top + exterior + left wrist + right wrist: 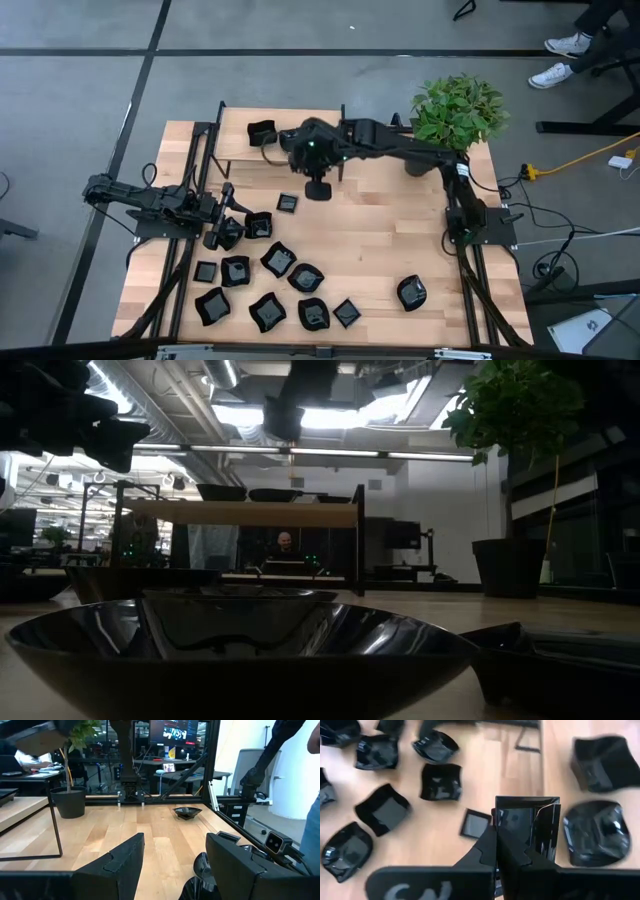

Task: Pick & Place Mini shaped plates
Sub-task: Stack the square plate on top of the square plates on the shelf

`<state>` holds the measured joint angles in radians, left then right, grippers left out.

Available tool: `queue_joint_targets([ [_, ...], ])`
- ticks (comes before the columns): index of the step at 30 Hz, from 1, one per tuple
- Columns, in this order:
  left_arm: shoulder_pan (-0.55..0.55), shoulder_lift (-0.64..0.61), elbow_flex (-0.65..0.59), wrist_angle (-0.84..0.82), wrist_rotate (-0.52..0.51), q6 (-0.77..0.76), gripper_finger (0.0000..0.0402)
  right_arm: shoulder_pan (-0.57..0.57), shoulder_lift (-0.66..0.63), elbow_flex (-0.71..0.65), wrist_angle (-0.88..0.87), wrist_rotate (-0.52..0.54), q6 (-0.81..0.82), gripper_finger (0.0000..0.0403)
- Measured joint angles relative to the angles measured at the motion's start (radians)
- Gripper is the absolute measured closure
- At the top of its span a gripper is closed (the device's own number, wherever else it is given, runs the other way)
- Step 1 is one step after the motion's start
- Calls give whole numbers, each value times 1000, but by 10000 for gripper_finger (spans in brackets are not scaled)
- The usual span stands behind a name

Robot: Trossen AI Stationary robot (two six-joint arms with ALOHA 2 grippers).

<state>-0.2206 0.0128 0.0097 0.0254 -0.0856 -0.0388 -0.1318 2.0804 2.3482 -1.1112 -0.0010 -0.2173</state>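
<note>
Several mini shaped plates, glossy black, lie on the wooden table's near left part (262, 290) (385, 810). One sits alone at the near right (411, 292) and a small square one near the middle (287, 202). My right gripper (318, 188) (496, 832) reaches over the table's middle, just in front of the shelf, slanting down and shut on a square plate (527, 827). At the table's left my left gripper (222, 235) (172, 865) stands level and open, with plates (258, 225) lying just ahead of its fingertips. My right gripper pinches the square plate by the rim of one side (499, 817) between its two fingers. The fingers slant down from the far right. The plate stands tilted beside the fingers, its hollow face turned to the wrist camera, lifted clear of the table.
A low wooden shelf on black legs (240, 150) stands at the far left with plates on top (262, 132). A potted plant (458, 110) fills the far right corner. Bare wood lies at the middle right (390, 230). One plate sits right before the low camera (240, 650).
</note>
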Motion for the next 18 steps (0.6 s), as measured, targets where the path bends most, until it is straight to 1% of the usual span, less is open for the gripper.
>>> queue_joint_targets([
  [6,0,0,0,0,0,0,194,-74,0,-1,-72,1,-1,400],
  [10,0,0,0,0,0,0,194,-116,0,-1,-117,29,-10,400],
  [18,0,0,0,0,0,0,194,-174,13,-17,-163,45,-153,400],
])
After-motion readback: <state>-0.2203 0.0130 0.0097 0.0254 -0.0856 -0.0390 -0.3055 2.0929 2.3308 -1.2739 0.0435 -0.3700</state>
